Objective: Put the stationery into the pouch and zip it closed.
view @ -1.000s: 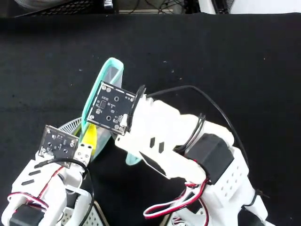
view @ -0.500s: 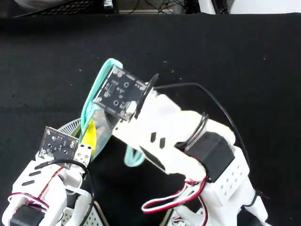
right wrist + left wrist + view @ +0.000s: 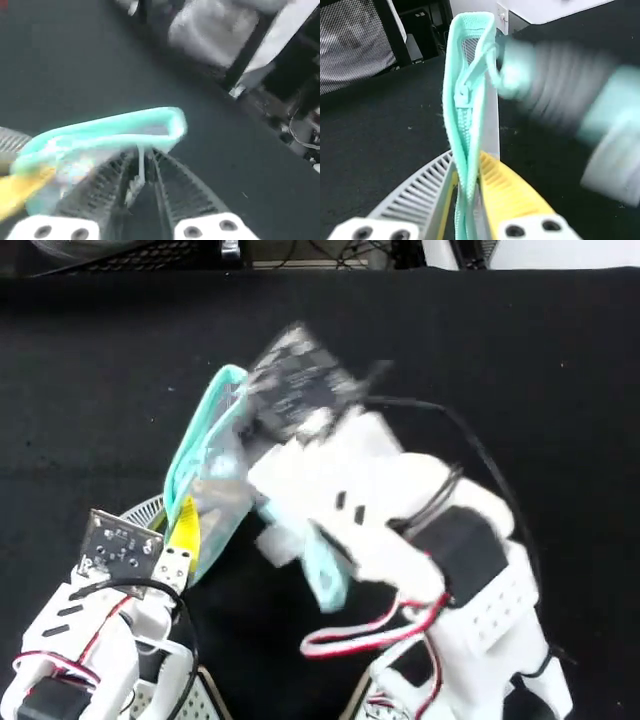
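On a black-covered table [image 3: 520, 360], a perforated board [image 3: 205, 702] lay at the near edge by the left arm's base. At lower left, the left gripper [image 3: 467, 167] was clamped on the near end of the pouch [image 3: 205, 455], with its grey and yellow fingers [image 3: 507, 192] pressed to either side of the zip seam. The mint-green pouch, with a see-through side panel, was held on edge, slanting away from that gripper. To the right, the white right arm [image 3: 400, 510] overlapped the pouch's right side from above. The right gripper [image 3: 142, 157] sat at the pouch's far end, jaws drawn together on the thin zip pull [image 3: 141, 165].
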Robot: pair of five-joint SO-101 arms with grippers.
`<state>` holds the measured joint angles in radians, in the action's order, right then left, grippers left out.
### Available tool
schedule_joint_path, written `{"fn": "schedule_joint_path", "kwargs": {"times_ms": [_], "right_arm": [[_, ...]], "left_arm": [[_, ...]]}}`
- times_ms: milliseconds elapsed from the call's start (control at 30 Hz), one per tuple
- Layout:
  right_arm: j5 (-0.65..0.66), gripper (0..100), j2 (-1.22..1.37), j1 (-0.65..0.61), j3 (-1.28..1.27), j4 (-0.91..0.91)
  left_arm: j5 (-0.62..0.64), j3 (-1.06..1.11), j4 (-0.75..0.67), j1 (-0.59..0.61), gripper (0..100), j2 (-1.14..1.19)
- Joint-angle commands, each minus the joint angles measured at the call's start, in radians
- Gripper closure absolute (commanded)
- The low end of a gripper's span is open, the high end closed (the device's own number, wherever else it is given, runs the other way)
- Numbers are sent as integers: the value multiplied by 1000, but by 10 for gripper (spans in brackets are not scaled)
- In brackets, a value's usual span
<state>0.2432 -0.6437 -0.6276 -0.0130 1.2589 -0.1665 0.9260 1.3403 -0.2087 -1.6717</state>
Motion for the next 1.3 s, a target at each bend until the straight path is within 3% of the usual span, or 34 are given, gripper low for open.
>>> {"fn": "schedule_joint_path", "kwargs": {"times_ms": [0,200,300,467,567,833,1267], "right_arm": [[0,986,-4,71,-8,-44],[-3,984,-4,74,-5,6],[-3,957,-18,-74,-1,127],[3,792,-41,-273,-74,187],[3,751,-53,-288,-131,129],[-5,751,-99,-292,-254,-75],[-61,781,-140,-285,-369,-209]], "left_arm": [[-3,7,12,-1,970,0],[-2,7,8,-1,970,0],[-2,7,8,-1,970,0],[-2,7,8,-1,970,0],[-2,7,6,-1,970,0],[-2,7,9,1,970,0],[-2,8,9,1,970,0]]}}
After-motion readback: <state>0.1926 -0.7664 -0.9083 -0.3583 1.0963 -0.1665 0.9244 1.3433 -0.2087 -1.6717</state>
